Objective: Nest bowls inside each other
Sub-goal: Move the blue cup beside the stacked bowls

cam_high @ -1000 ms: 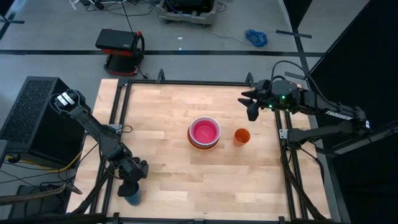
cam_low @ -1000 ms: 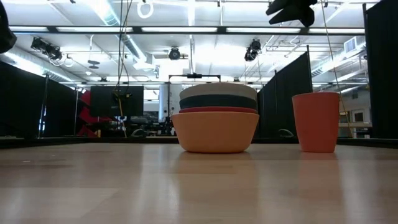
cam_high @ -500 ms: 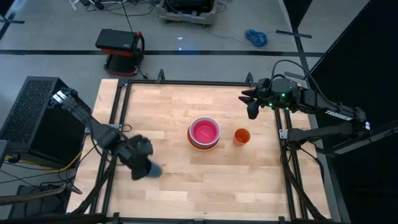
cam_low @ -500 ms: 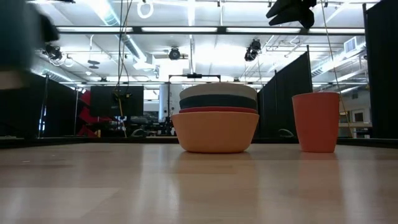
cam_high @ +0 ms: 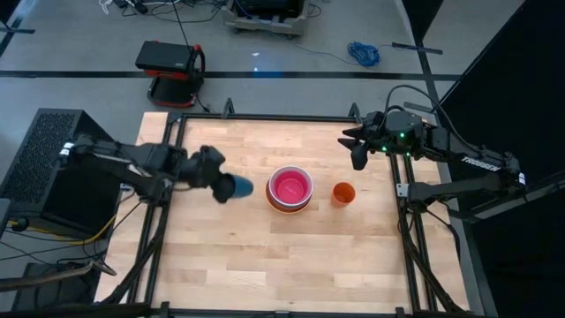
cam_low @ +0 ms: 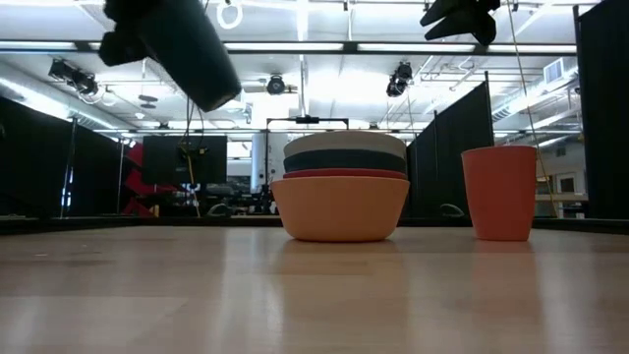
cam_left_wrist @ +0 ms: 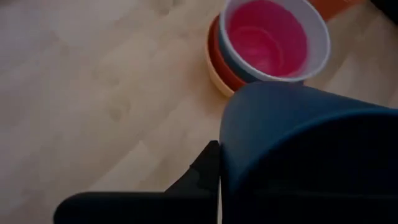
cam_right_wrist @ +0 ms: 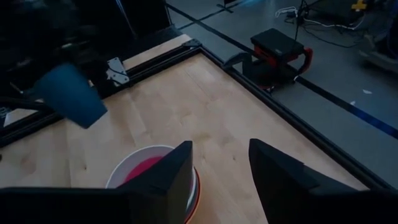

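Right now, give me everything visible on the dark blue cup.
The dark blue cup is small, smooth, plastic-looking, tapered. It is held off the table, tipped on its side, in the shut left gripper, to the left of the stacked bowls, closed end toward them. Only the gripper touches it; its inside looks dark.

Overhead, table-level and both wrist views all share the bowls [cam_high: 290,188].

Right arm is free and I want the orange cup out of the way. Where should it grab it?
Probably from straight above, one finger inside the rim and one outside, on the side away from the bowls. The orange cup stands upright, mouth open, apart from the stack. The right gripper hangs open beyond it, near the table's far edge, so it could drop down unobstructed.
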Motion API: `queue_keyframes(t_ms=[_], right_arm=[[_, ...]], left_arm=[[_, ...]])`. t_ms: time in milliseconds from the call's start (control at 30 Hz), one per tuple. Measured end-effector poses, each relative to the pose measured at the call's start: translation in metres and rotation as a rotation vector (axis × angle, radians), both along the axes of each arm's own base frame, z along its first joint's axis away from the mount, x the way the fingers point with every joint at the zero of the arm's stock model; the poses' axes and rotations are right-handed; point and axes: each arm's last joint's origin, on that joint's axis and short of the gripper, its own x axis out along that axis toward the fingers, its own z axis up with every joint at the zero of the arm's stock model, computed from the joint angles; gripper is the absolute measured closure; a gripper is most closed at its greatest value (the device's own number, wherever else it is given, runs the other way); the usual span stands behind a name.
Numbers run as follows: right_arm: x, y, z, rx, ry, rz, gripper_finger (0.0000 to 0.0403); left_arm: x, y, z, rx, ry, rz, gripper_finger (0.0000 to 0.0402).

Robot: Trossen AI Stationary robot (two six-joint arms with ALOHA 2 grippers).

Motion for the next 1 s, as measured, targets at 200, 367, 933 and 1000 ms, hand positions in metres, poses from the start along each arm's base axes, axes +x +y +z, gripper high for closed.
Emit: queue_keyframes(t_ms=[200, 367, 933, 1000], right_arm=[[0.000, 0.000, 0.000, 0.003, -0.001, 0.001, 0.0266], [0.000, 0.000, 0.000, 0.006, -0.002, 0.002, 0.0272], [0.000, 0.000, 0.000, 0.026, -0.011, -0.008, 0.0262], [0.000, 0.000, 0.000, 0.026, -0.011, -0.008, 0.0261]], left_arm=[[0.007, 0.023, 0.001, -0.060, 0.150, 0.011, 0.0402], [0.010, 0.044, 0.003, -0.137, 0.260, 0.025, 0.0402], [0.048, 0.069, -0.032, -0.093, 0.512, -0.124, 0.0402], [0.049, 0.069, -0.037, -0.095, 0.515, -0.122, 0.0402]])
